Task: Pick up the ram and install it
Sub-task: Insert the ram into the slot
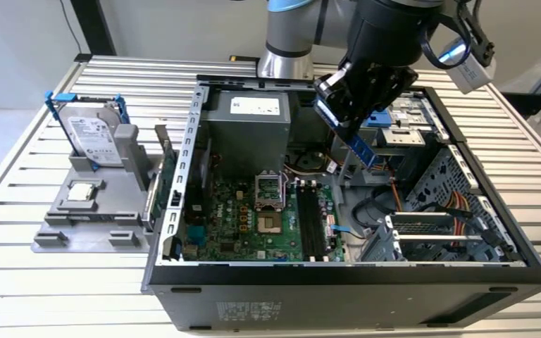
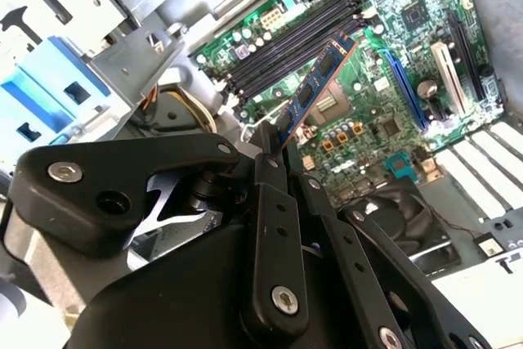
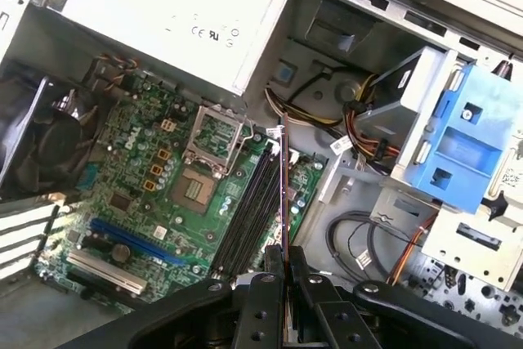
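While the ram (image 1: pixel 363 149) hangs over the open case (image 1: pixel 346 296), what it all turns on is how the stick sits relative to the memory slots (image 1: pixel 310 220) down on the motherboard (image 1: pixel 223 232). Quick rundown.

The gripper (image 1: pixel 348 120) has the stick near the middle of its length. The jaws are clamped tight on it with no gap I can make out, and the rest of the board pokes out on both sides of the fingertips. So the long axis runs crosswise to the jaws, roughly level above the case. That puts a long edge toward the board rather than a short end.

In the exterior view it's clearly up in the air and touching nothing but the gripper. It's off toward the exterior view's right of the slots, close to the drive cage (image 1: pixel 411 113). The slots lie below it, toward the exterior view's left.

In the second wrist view the ram (image 2: pixel 317 87) shows its chip face stretching away from the gripper (image 2: pixel 274 149). Its far end lands visually on the black slots (image 2: pixel 286 42). Its length runs roughly the same way as theirs, maybe a bit skewed.

In the first wrist view the ram (image 3: pixel 283 185) is edge-on, coming out of the gripper (image 3: pixel 282 255) just beside the slots (image 3: pixel 249 210). The CPU socket (image 3: pixel 204 171) is further off on the other side of them. The slots look empty as far as I can tell.

My read: pickup is done, install isn't, and the stick is well above the slots.
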Controlling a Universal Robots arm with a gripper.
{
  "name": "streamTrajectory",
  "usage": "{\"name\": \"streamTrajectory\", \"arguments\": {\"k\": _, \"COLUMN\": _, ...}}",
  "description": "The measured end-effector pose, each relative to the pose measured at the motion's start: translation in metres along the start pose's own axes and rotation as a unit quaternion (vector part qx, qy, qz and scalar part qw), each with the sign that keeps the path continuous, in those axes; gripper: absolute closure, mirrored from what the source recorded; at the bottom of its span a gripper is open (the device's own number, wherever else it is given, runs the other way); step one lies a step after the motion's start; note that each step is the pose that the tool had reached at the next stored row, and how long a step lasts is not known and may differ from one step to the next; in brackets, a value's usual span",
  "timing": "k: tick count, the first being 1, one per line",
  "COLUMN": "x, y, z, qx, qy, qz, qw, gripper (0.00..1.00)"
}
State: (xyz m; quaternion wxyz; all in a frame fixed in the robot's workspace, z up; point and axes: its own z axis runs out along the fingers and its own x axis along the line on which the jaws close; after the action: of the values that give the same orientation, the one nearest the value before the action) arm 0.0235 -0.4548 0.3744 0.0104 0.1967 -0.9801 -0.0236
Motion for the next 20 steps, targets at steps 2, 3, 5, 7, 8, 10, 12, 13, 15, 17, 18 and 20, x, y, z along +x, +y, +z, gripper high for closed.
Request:
{"name": "streamTrajectory", "arguments": {"k": 2, "x": -0.0003, "y": -0.0001, "z": 0.0000, "qx": -0.0001, "qy": -0.0003, "qz": 0.006, "qw": 1.0000, "gripper": 1.00}}
{"name": "streamTrajectory", "arguments": {"k": 3, "x": -0.0003, "y": -0.0002, "z": 0.0000, "qx": -0.0001, "qy": -0.0005, "qz": 0.010, "qw": 0.9999, "gripper": 1.00}}
{"name": "streamTrajectory", "arguments": {"k": 5, "x": -0.0005, "y": -0.0002, "z": 0.0000, "qx": -0.0002, "qy": -0.0009, "qz": 0.018, "qw": 0.9998, "gripper": 1.00}}
{"name": "streamTrajectory", "arguments": {"k": 7, "x": -0.0006, "y": -0.0003, "z": 0.0000, "qx": -0.0003, "qy": -0.0013, "qz": 0.025, "qw": 0.9997, "gripper": 1.00}}
{"name": "streamTrajectory", "arguments": {"k": 8, "x": -0.0006, "y": -0.0003, "z": 0.0000, "qx": -0.0003, "qy": -0.0015, "qz": 0.029, "qw": 0.9996, "gripper": 1.00}}
{"name": "streamTrajectory", "arguments": {"k": 10, "x": -0.0009, "y": -0.0004, "z": 0.0000, "qx": -0.0004, "qy": -0.0019, "qz": 0.037, "qw": 0.9993, "gripper": 1.00}}
{"name": "streamTrajectory", "arguments": {"k": 12, "x": -0.0010, "y": -0.0004, "z": 0.0000, "qx": -0.0005, "qy": -0.0022, "qz": 0.044, "qw": 0.9990, "gripper": 1.00}}
{"name": "streamTrajectory", "arguments": {"k": 13, "x": -0.0011, "y": -0.0005, "z": 0.0000, "qx": -0.0005, "qy": -0.0024, "qz": 0.048, "qw": 0.9989, "gripper": 1.00}}
{"name": "streamTrajectory", "arguments": {"k": 15, "x": -0.0013, "y": -0.0005, "z": -0.0001, "qx": -0.0006, "qy": -0.0028, "qz": 0.055, "qw": 0.9985, "gripper": 1.00}}
{"name": "streamTrajectory", "arguments": {"k": 17, "x": -0.0015, "y": -0.0006, "z": 0.0000, "qx": -0.0007, "qy": -0.0032, "qz": 0.063, "qw": 0.9980, "gripper": 1.00}}
{"name": "streamTrajectory", "arguments": {"k": 18, "x": -0.0016, "y": -0.0007, "z": -0.0001, "qx": -0.0007, "qy": -0.0034, "qz": 0.066, "qw": 0.9978, "gripper": 1.00}}
{"name": "streamTrajectory", "arguments": {"k": 20, "x": -0.0018, "y": -0.0008, "z": -0.0001, "qx": -0.0008, "qy": -0.0037, "qz": 0.073, "qw": 0.9973, "gripper": 1.00}}
